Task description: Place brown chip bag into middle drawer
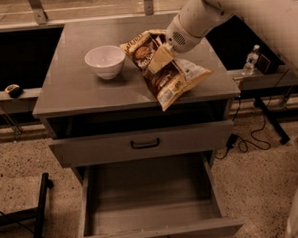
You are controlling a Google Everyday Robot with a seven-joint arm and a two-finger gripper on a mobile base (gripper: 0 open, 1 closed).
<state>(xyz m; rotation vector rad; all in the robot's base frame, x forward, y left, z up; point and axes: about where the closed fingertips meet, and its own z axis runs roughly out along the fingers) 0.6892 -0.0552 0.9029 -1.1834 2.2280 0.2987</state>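
Observation:
The brown chip bag (173, 82), crinkled dark brown with cream-yellow edges and a round logo, is tilted over the right half of the cabinet top (82, 92). Its lower corner reaches past the front edge. My gripper (158, 59) comes in from the upper right on the white arm and is closing on the middle of the bag. The middle drawer (147, 188) is pulled out wide open below and is empty. It lies in front of and below the bag.
A white bowl (105, 61) stands on the cabinet top, left of the bag. The upper grey drawer (190, 139) with a black handle is partly out. A water bottle (251, 59) stands on a ledge at the right. Cables (250, 140) lie on the floor to the right.

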